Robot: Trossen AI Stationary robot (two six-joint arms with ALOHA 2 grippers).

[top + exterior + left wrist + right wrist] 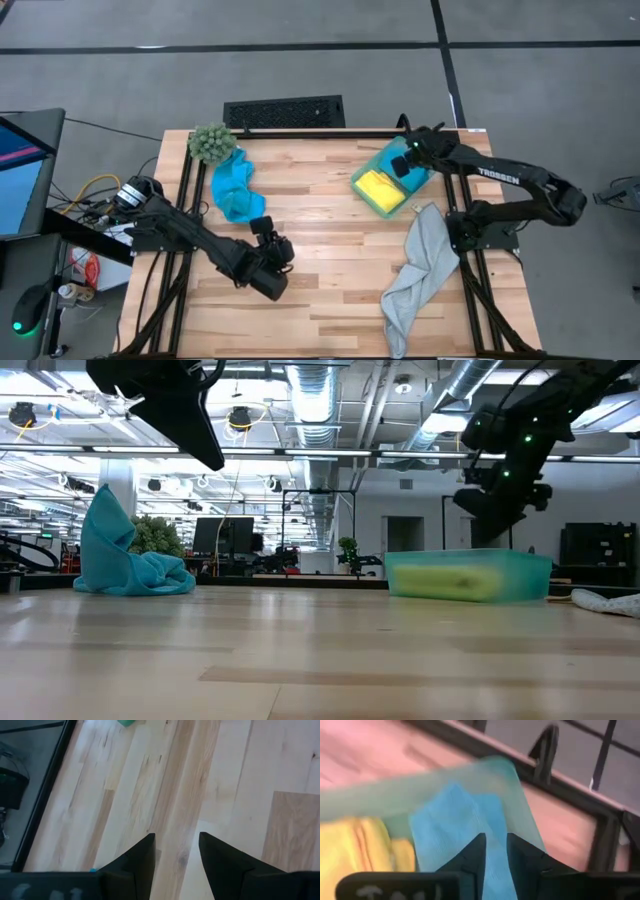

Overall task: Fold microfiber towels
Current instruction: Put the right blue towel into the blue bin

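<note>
My right gripper [402, 164] hangs over the translucent green bin [465, 575] at the table's far right, fingers a little apart [496, 838]. A folded blue towel [455, 820] lies under them in the bin beside a folded yellow towel [377, 187]. In the low view the gripper [490, 525] stands just above the bin's rim. My left gripper [264, 230] hovers open over bare wood near the table's middle [176, 840]. A crumpled blue towel [235, 190] lies at the far left. A grey towel [420, 270] sprawls at the near right.
A fuzzy green ball plant [212, 143] sits at the far left corner, just behind the crumpled blue towel [130, 560]. A black grille [283, 112] lies beyond the far edge. Bare wood spans the table's middle and near side.
</note>
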